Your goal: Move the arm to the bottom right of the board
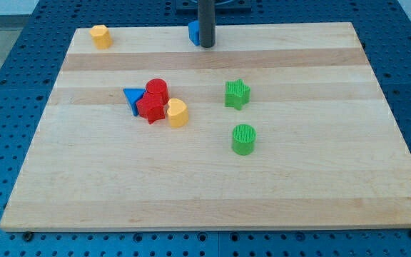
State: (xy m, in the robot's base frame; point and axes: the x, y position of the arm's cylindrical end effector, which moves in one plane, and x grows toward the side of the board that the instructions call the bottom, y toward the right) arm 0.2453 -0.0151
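Observation:
My tip (pixel 207 46) rests at the top middle of the wooden board (pixel 212 193), right beside a blue block (pixel 193 32) that the rod partly hides. A cluster sits left of centre: a blue triangle (pixel 132 98), a red cylinder (pixel 156 89), a red star (pixel 150 108) and a yellow heart-shaped block (pixel 178 113), all touching or nearly so. A green star (pixel 237 93) and a green cylinder (pixel 243 138) stand right of centre. A yellow block (pixel 101 36) is at the top left corner. The tip is well away from all of these except the blue block.
The board lies on a blue perforated table (pixel 6 78) that shows around all its edges. The arm's dark rod (pixel 206 18) comes down from the view's top.

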